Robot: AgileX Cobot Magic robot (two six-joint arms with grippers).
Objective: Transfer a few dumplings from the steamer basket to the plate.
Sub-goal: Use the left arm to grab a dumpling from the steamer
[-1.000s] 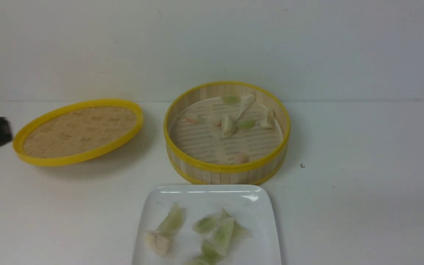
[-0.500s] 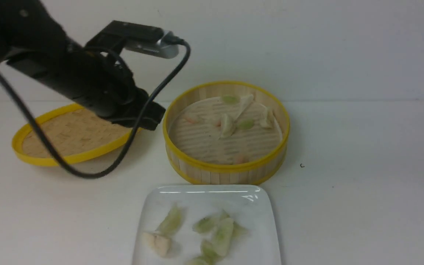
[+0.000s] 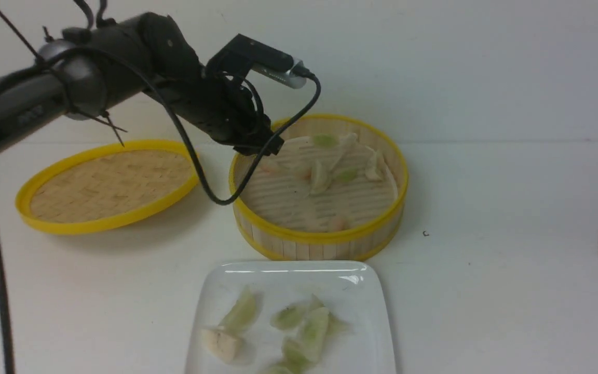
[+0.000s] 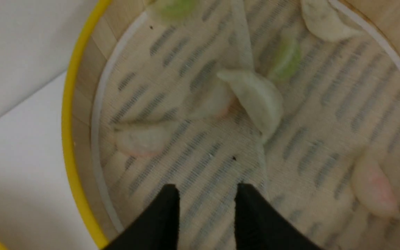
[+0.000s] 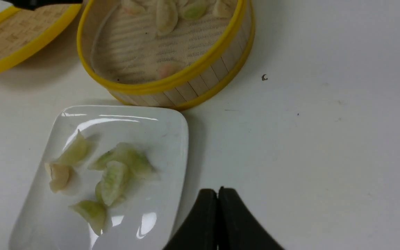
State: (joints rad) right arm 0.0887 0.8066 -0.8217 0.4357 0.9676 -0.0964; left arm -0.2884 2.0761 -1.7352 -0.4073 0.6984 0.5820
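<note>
In the front view the steamer basket [image 3: 325, 241] is sitting mid-way across the white table [image 3: 512, 311], holding several dumplings [image 3: 321, 176] mostly toward its far side. The plate [image 3: 226, 283] is lying just in front of it, carrying several greenish and whitish pieces, and a woven lid [image 3: 107, 184] is resting to the left. The left gripper [image 3: 261, 148] is hovering over the basket's left rear rim. In the left wrist view its fingers are standing slightly parted, gripping nothing, above the paper liner [image 4: 193, 163]. The nearest whitish dumpling [image 4: 255, 100] is lying slantwise, one tip pointing toward them. In the right wrist view the right gripper [image 5: 218, 194] is hanging over bare table beside the plate's corner, fingers pressed together, empty.
</note>
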